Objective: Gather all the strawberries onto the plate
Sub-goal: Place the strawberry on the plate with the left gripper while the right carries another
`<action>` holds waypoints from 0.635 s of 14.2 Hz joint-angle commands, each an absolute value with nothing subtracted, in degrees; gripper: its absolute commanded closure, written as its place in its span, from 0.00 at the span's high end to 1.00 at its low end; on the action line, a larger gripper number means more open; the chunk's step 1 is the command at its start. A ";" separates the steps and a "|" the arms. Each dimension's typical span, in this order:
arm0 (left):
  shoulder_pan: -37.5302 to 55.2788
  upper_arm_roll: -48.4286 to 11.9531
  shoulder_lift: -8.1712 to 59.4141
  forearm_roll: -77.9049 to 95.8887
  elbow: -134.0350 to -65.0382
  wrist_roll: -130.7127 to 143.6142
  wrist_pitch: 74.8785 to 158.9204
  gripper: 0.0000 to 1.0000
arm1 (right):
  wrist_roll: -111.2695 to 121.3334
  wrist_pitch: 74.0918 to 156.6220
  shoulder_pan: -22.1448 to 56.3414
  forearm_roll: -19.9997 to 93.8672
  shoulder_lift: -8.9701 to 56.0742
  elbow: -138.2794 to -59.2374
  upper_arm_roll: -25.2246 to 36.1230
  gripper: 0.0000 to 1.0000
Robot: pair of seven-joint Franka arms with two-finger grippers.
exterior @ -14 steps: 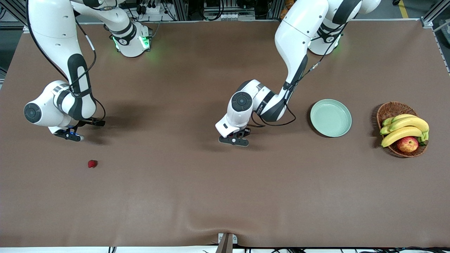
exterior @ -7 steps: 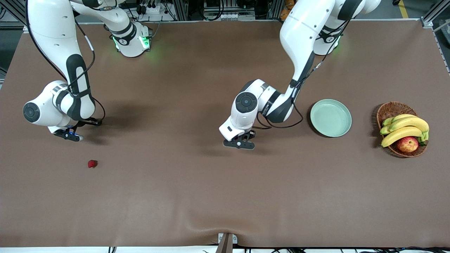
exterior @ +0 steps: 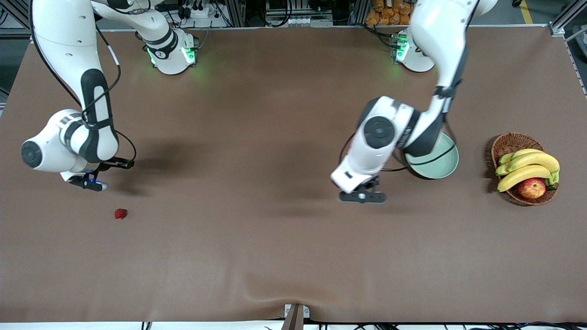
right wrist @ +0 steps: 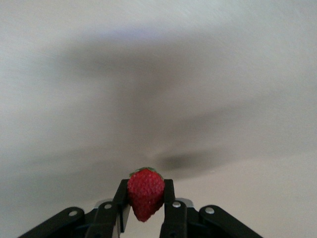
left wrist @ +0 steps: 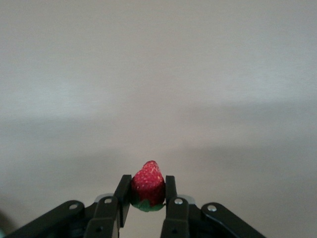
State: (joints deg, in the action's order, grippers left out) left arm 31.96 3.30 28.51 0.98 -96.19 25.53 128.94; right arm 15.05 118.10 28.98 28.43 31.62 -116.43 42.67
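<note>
Left jaws: we see them closed on a strawberry (left wrist: 147, 185) in the left wrist view, pinching it at its lower half near the green top, tip pointing away from the gripper.
Right jaws: closed on a second strawberry (right wrist: 145, 192), held across its middle with the leaves uppermost.
Left gripper (exterior: 362, 196): in the air over bare table (exterior: 293, 256), just beside the plate (exterior: 444, 166), on the side toward the right arm's end.
Right gripper (exterior: 88, 182): over the table at the right arm's end, well apart from the plate.
Third strawberry (exterior: 120, 213): lying on the table near the right gripper, nearer the front camera than it.
Plate: partly covered by the left arm's wrist; no berry shows in the part we can see.
Risk, left: we judge the low pinch shallow, so a quick swing could roll the berry out short of the rim.
Risk, right: its long carry across the table could cross the left arm at the plate.
Risk, squeeze: soft fruit may bruise or stick at release.
</note>
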 commanded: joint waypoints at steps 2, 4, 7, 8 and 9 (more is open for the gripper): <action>26.48 2.55 18.03 -0.44 -108.53 16.99 129.11 0.00 | 4.69 114.52 31.10 31.36 31.29 -109.35 40.53 0.00; 22.60 2.46 15.13 -0.35 -112.31 11.45 129.20 0.00 | -4.43 114.87 33.21 34.09 31.73 -106.45 37.28 0.00; 16.89 2.46 12.66 -0.35 -117.05 6.08 129.20 0.00 | -20.87 115.05 33.22 36.38 34.18 -98.64 29.73 0.00; 15.66 2.46 12.05 -0.35 -118.38 5.02 129.20 0.00 | -25.36 115.14 33.31 37.60 35.67 -95.48 27.88 0.00; 14.86 2.55 10.91 -0.44 -119.61 4.05 129.20 0.00 | -28.79 115.22 33.40 39.10 37.08 -92.84 26.47 0.00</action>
